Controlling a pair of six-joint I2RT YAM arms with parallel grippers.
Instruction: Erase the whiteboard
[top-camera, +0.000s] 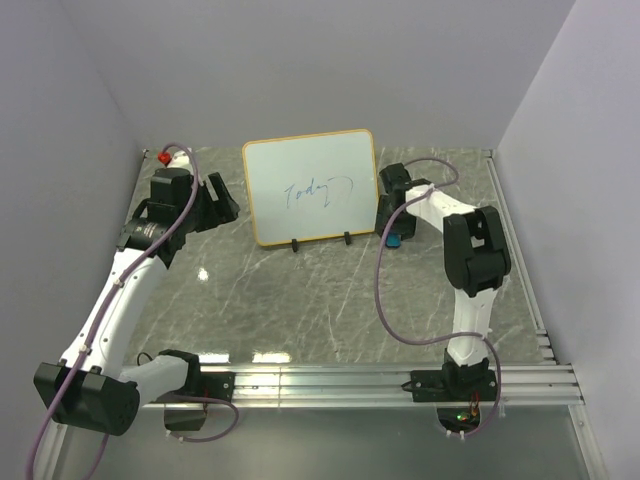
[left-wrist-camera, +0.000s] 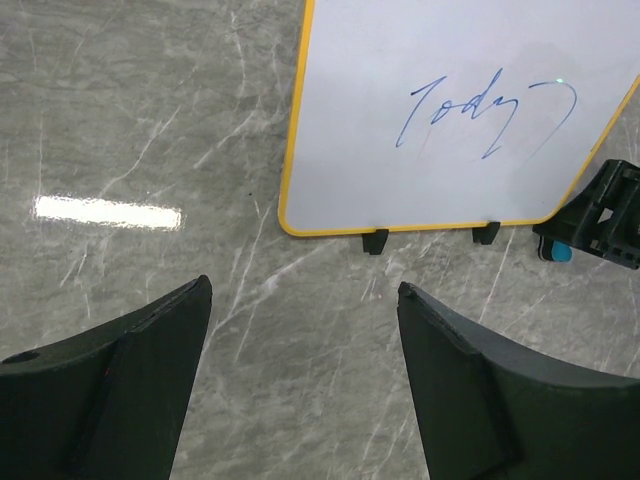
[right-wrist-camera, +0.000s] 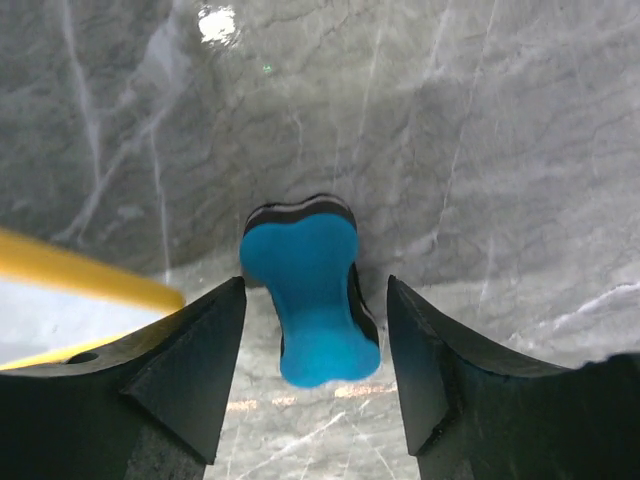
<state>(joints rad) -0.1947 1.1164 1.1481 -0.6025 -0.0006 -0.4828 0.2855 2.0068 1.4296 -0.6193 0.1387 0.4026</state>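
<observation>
The whiteboard (top-camera: 312, 187) stands upright between the empty, wide-open left gripper (left-wrist-camera: 303, 290) and the right gripper (right-wrist-camera: 315, 300), half-open astride the ungripped blue eraser (right-wrist-camera: 300, 250) beside its right edge; a skewed close could topple the board.

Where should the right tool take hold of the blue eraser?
Across the narrow waist of the blue eraser, one finger in each concave side, coming down along the present line of the right tool: its open jaws straddle that waist.
</observation>
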